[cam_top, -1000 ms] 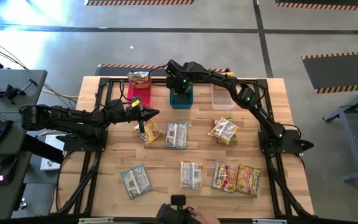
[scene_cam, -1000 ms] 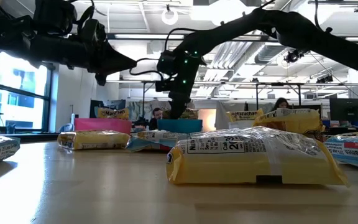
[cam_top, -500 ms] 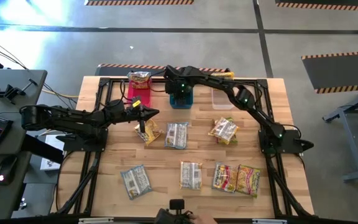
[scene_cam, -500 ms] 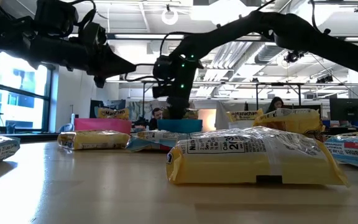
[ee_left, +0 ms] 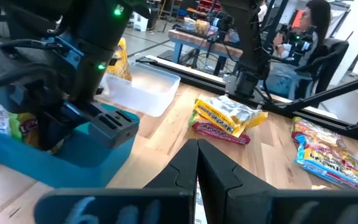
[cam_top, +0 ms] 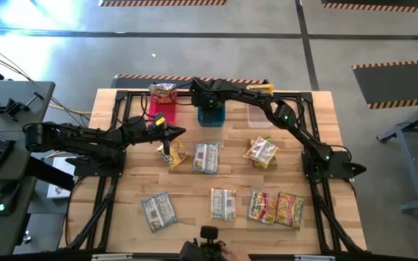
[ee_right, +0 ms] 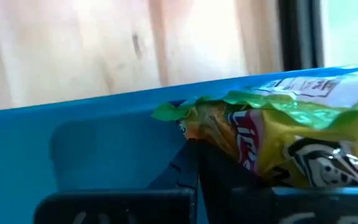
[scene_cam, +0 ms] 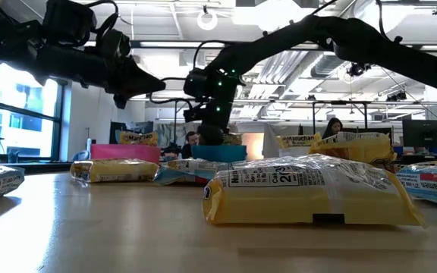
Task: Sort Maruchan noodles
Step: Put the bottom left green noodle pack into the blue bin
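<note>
Several Maruchan noodle packets lie flat on the table: yellow point(cam_top: 171, 154), silvery point(cam_top: 206, 157), yellow-red point(cam_top: 260, 152), silvery point(cam_top: 157, 211), yellow point(cam_top: 223, 204), orange-red point(cam_top: 262, 206) and another yellow one point(cam_top: 290, 209). One packet point(cam_top: 164, 93) sits in the pink bin point(cam_top: 160, 109). A yellow-green packet point(ee_right: 291, 143) lies inside the blue bin point(cam_top: 211, 114). My right gripper point(ee_right: 196, 149) is shut and dips into that bin at the packet's crimped end. My left gripper point(cam_top: 170, 133) is shut and hovers over the yellow packet near the pink bin, touching nothing. My right gripper reaches down into the blue bin with shut fingers, and its tips stand at the crimped end point(ee_right: 188, 127) of the yellow-green packet. Whether they touch the packet I cannot tell. The packet lies in the bin.
A clear bin point(cam_top: 260, 114) stands to the right of the blue one along the far edge. A black frame point(cam_top: 118, 130) runs around the table edges. People sit at desks in the room beyond. Bare wood lies between the two packet rows.
My right gripper has dipped slightly lower at the blue bin, and its wrist has turned. The left arm has kept still.
</note>
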You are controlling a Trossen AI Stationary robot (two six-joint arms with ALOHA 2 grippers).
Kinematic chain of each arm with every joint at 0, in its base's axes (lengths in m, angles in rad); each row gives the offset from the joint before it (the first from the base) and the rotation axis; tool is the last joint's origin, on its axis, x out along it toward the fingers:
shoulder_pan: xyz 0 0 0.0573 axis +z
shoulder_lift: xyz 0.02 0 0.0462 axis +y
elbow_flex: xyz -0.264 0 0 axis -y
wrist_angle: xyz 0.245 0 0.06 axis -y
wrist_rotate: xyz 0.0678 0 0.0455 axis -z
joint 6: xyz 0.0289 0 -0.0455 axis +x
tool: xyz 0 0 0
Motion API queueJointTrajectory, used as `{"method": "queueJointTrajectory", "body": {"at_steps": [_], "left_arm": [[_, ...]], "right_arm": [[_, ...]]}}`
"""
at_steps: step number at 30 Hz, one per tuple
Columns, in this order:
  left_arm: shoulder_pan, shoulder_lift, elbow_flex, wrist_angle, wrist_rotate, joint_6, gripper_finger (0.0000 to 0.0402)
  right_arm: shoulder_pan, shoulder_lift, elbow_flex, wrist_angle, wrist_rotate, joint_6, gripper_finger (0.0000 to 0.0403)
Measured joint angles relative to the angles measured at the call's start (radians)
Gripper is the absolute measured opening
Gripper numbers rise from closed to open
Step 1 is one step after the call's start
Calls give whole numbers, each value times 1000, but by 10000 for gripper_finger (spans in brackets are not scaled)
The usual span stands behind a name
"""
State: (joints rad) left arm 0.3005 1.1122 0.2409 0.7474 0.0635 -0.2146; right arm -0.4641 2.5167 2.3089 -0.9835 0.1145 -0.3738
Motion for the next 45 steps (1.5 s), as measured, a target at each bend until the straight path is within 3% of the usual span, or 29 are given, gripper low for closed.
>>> {"method": "queueJointTrajectory", "body": {"at_steps": [12,21,29,45], "left_arm": [[0,0,0,-11,-49,0,0],[0,0,0,-13,-50,8,0],[0,0,0,-19,-50,16,0],[-23,0,0,-22,-50,29,0]], "right_arm": [[0,-10,0,20,20,14,0],[2,-22,0,59,-55,62,0],[34,-26,0,109,-59,107,0],[74,-40,-1,153,39,208,0]]}}
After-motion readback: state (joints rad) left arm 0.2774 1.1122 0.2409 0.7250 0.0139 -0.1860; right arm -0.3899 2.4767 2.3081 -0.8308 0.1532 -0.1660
